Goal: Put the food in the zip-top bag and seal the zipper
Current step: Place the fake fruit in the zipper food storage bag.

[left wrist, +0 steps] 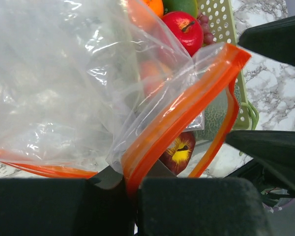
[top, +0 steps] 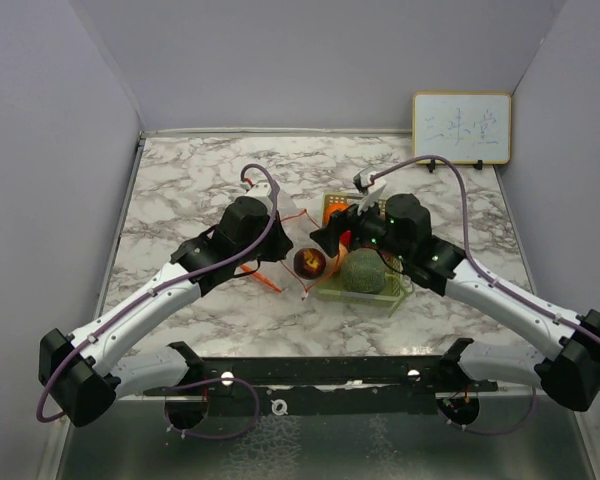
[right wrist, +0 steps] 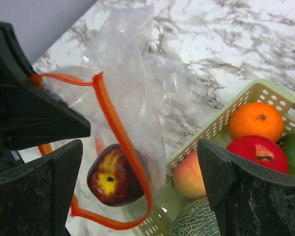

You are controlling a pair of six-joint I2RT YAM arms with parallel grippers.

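Legible marking is limited to one item: a light-framed whiteboard (top: 461, 127) standing against the rear wall at the far right of the table; it carries several groups of faint handwritten strokes, at different heights, in a pale blue-grey. The strokes are too thin and small in the top view to be read; neither wrist view shows readable text, labels, brands or numbers.
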